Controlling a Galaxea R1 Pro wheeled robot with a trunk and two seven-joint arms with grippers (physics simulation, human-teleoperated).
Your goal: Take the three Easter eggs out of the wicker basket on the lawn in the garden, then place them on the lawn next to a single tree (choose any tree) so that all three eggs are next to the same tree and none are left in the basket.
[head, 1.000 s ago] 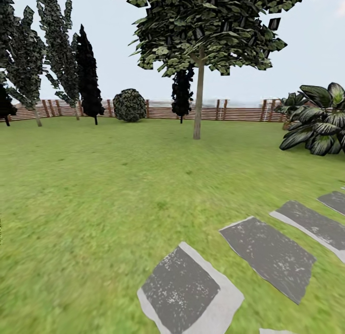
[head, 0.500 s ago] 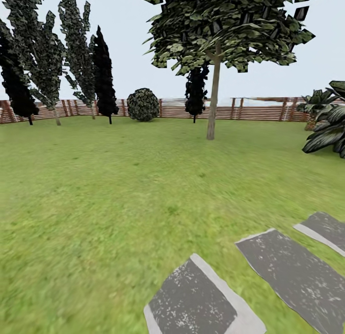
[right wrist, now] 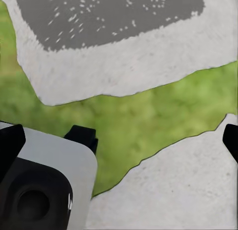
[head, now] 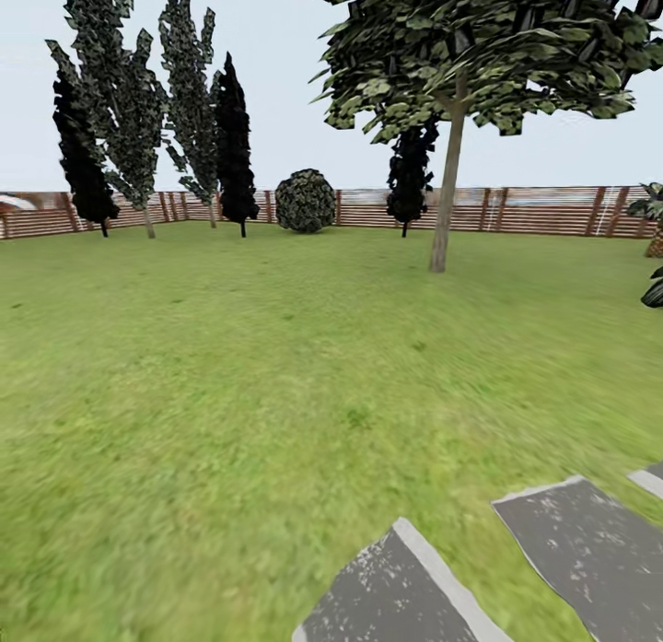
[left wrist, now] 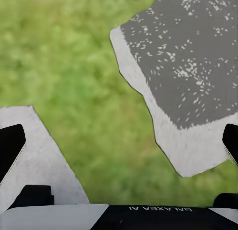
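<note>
The Easter eggs and the wicker basket are out of view. The lawn (head: pixel 230 366) spreads wide ahead in the head view. A tree (head: pixel 444 209) with a pale, straight trunk and a broad leafy crown stands on it at the far right, some way short of the fence. My left gripper (left wrist: pixel 120 143) is open above grass and grey stepping slabs (left wrist: pixel 183 56), with nothing between its black fingers (left wrist: pixel 10 148). The right gripper (right wrist: pixel 120 143) is open too, and hangs over a grass strip between two slabs (right wrist: pixel 124 36).
A brown slat fence (head: pixel 534 209) closes the garden at the back. Dark cypress-like trees (head: pixel 235 154) and a round bush (head: pixel 305 201) stand along it. Grey stepping slabs (head: pixel 589 550) lie at the near right. A broad-leaved plant (head: pixel 656 292) pokes in at the right edge.
The head camera has swung to the left, so the tree, fence and slabs sit further right in the picture. More of the fence has come into view at the left.
</note>
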